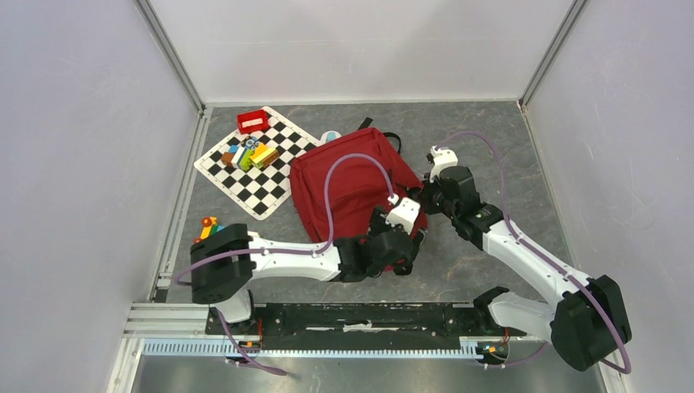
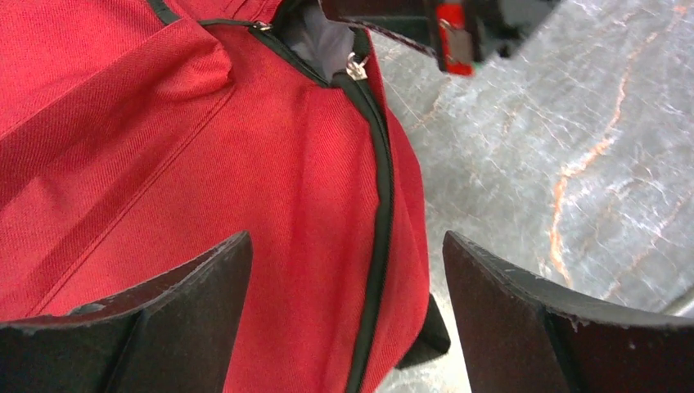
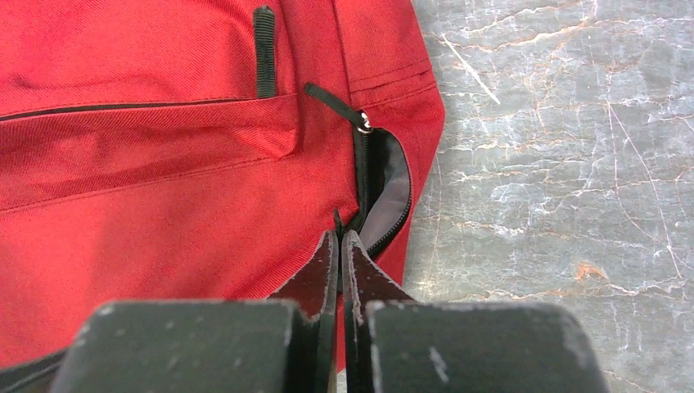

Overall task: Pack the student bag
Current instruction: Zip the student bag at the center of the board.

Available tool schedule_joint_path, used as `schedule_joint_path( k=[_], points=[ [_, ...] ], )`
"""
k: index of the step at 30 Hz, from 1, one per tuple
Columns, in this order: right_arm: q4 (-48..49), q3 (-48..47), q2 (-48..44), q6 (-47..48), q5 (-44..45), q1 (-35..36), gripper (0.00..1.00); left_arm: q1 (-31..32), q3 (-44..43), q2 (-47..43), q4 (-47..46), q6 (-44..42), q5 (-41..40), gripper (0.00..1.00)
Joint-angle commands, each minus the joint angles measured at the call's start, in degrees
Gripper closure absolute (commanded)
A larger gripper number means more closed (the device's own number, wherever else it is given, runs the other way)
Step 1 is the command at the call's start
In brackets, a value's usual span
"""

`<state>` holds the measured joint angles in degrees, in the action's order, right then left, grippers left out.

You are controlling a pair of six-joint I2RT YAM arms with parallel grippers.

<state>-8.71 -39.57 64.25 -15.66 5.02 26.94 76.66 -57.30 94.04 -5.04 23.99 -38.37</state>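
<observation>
The student bag (image 1: 348, 180), a dark-red backpack, lies flat mid-table. My left gripper (image 1: 405, 237) hovers over its near right corner. In the left wrist view its fingers (image 2: 172, 315) stand wide open around the red fabric and black zipper line (image 2: 381, 205), gripping nothing. My right gripper (image 1: 424, 203) is at the bag's right edge. In the right wrist view it (image 3: 340, 236) is shut on the black zipper edge beside a short opening showing grey lining (image 3: 394, 184), below the zipper pull (image 3: 362, 123).
A checkered mat (image 1: 266, 192) lies at the back left with several coloured blocks (image 1: 250, 154) on it and a small red box (image 1: 252, 121) at its far corner. More small toys (image 1: 209, 225) sit near the left arm's base. White walls enclose the grey table.
</observation>
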Motion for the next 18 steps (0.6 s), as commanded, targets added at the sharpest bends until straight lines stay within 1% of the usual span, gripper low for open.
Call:
schedule_joint_path(
  k=[1,2,3,7,10,12,14,15,16,17,18],
  points=[
    [1.09,0.19,-2.06,-1.02,-1.14,-0.04,1.00,-2.30,-5.53,3.52,-3.22,0.07,1.37,0.11],
    [0.89,0.20,-2.18,-0.97,-1.15,-0.04,1.00,-2.67,-6.46,4.65,-3.18,-0.31,1.73,0.14],
    [0.77,0.20,-2.32,-0.89,-1.19,-0.04,1.00,-2.89,-7.33,5.72,-3.14,-0.82,2.14,0.19],
    [0.39,-0.14,-3.16,-0.83,-1.11,-0.04,1.00,-2.92,-9.19,9.14,-3.28,-3.19,3.14,0.36],
    [0.44,-0.93,-3.52,-0.67,-1.49,-0.04,1.00,-2.88,-8.49,9.96,-5.33,-3.67,2.80,0.42],
    [-0.06,-1.53,-3.26,-0.34,-1.42,-0.04,1.00,-2.99,-8.47,10.89,-6.22,-4.24,2.77,0.49],
    [-0.41,-1.83,-3.05,-0.07,-1.26,0.00,1.00,-2.88,-9.09,11.70,-5.98,-4.91,3.60,0.63],
    [-0.43,-1.85,-3.08,-0.02,-1.19,0.00,1.00,-2.84,-9.30,11.87,-5.63,-4.92,3.85,0.76],
    [-0.39,-1.83,-3.06,0.00,-1.07,-0.05,1.00,-2.71,-9.17,11.74,-5.43,-4.93,3.91,0.86],
    [-0.45,-1.82,-2.95,0.09,-0.86,-0.06,1.00,-2.44,-8.79,11.33,-5.49,-5.06,3.92,0.93],
    [-0.52,-1.90,-2.92,0.23,-0.44,-0.04,1.00,-2.11,-8.19,10.95,-5.78,-5.67,4.04,0.97]
  ],
)
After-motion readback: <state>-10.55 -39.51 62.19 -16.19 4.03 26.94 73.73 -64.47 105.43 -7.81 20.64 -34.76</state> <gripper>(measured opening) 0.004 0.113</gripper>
